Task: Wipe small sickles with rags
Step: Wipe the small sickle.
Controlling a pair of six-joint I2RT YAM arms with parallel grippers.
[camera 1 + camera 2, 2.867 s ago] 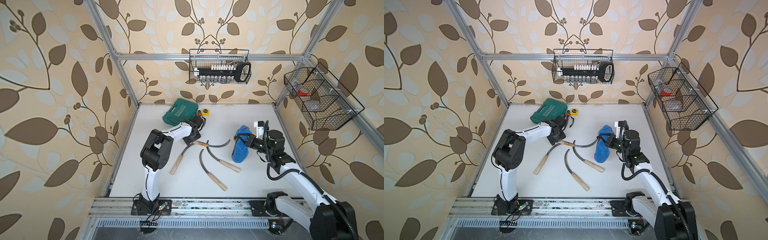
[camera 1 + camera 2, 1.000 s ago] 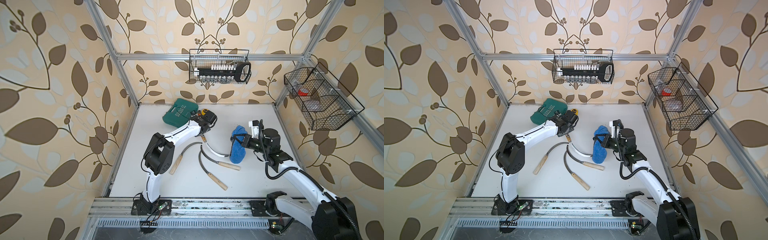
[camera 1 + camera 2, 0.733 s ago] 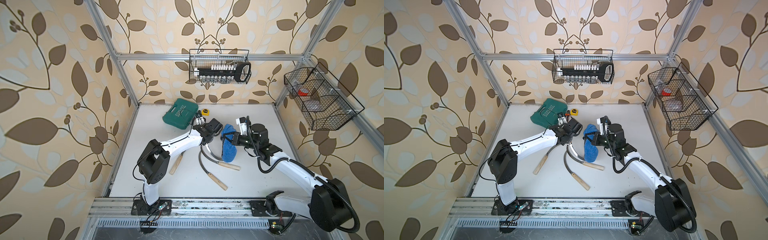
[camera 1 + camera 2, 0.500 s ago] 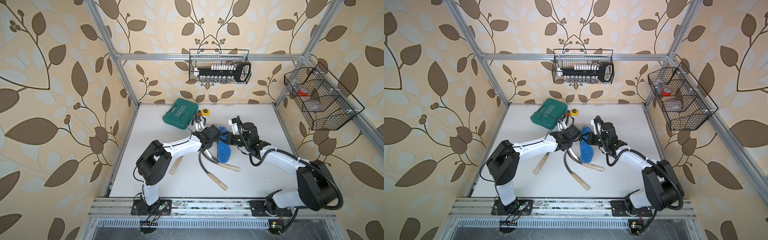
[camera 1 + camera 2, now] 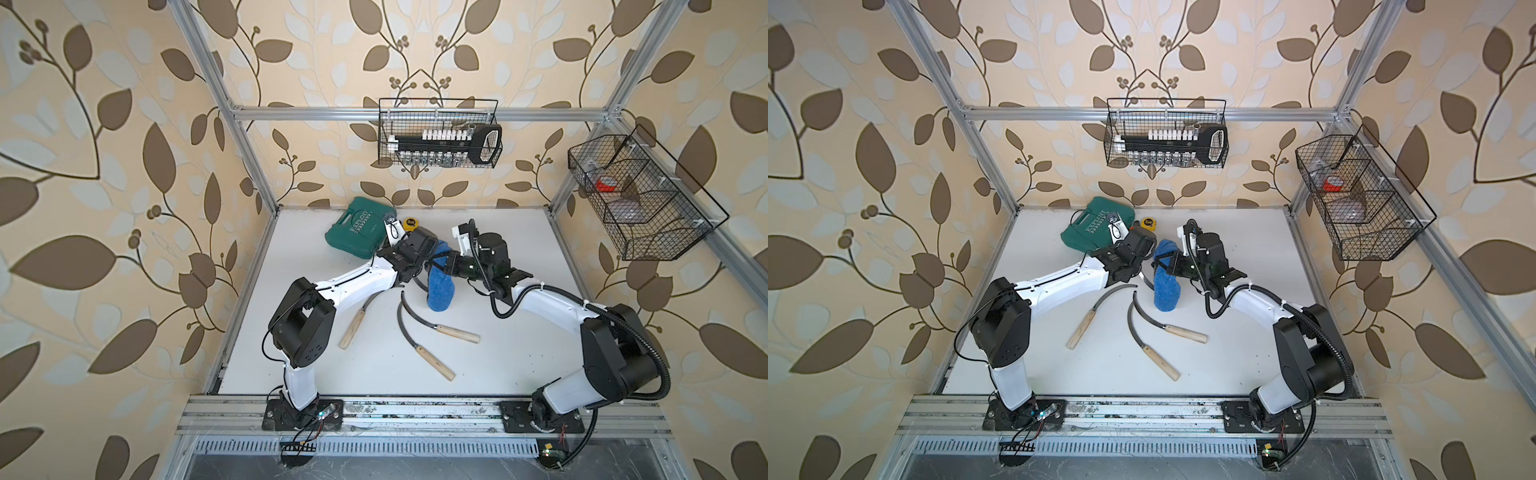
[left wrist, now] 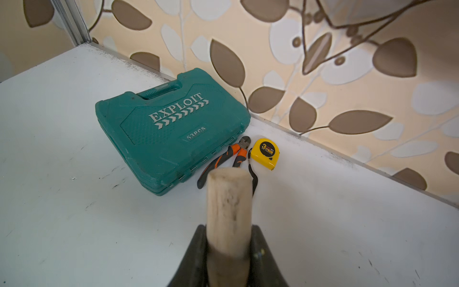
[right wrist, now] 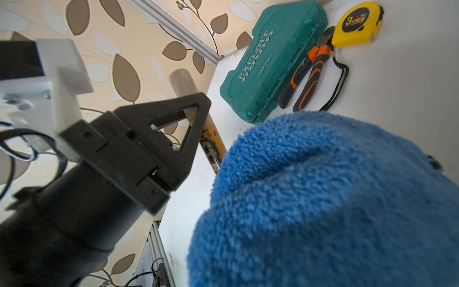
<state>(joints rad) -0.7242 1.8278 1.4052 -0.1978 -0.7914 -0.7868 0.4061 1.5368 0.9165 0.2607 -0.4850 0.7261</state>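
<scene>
My left gripper [image 6: 228, 233] is shut on the pale wooden handle of one small sickle [image 6: 229, 198], held off the table at back centre. In the right wrist view that handle [image 7: 211, 139] runs through the left gripper's black fingers [image 7: 196, 119], and its blade goes behind the rag. The blue fluffy rag [image 5: 439, 291] [image 5: 1167, 291] [image 7: 323, 198] hangs from my right gripper [image 5: 438, 266], which is shut on its upper part. The rag hides the right jaws and lies against the held sickle's blade [image 5: 1146, 281]. Three more sickles [image 5: 353, 328] [image 5: 457, 333] [image 5: 434, 361] lie on the white table.
A teal tool case [image 5: 357, 232] [image 6: 171, 129] lies at the back, with orange-and-black pliers [image 6: 223, 159] and a yellow tape measure [image 6: 265, 152] beside it. Wire baskets hang on the back wall [image 5: 440, 137] and the right wall [image 5: 640, 195].
The left gripper lifted a sickle off the table and carried it toward the centre. The right gripper brought the rag leftward until it met the held sickle's blade.
</scene>
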